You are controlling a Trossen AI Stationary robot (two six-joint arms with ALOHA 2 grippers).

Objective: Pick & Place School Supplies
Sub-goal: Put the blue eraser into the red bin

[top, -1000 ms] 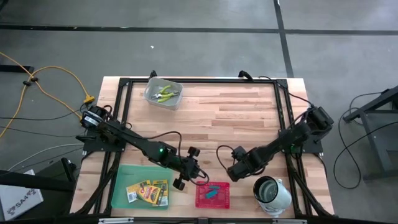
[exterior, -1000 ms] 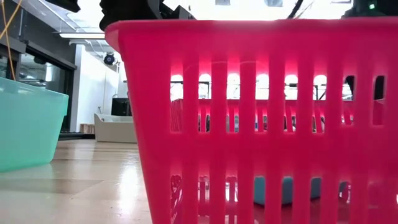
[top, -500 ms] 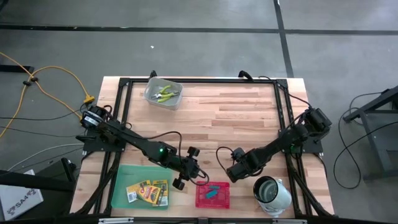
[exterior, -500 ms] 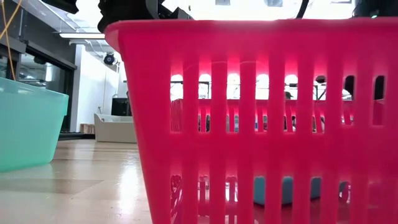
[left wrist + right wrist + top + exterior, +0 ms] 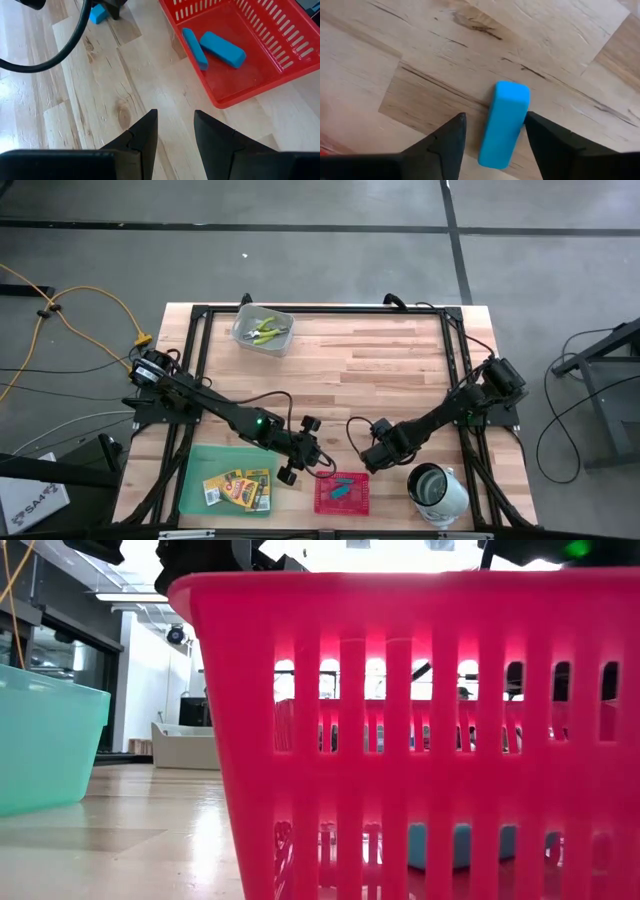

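Wood table [image 5: 395, 45]: blue piece [image 5: 503, 123] between right gripper [image 5: 495, 137] fingers (spread)

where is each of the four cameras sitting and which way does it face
High view: above the table, looking straight down; both arms show, left gripper and right gripper by the red tray.
Low view: at table-top height, looking level at the red tray's wall; dark arm parts at the top.
Left wrist view: looks down past its open fingers at two blue pieces in the tray.
Right wrist view: looks down past open fingers straddling a blue piece on the table.
Shared: the red tray, except the right wrist view.
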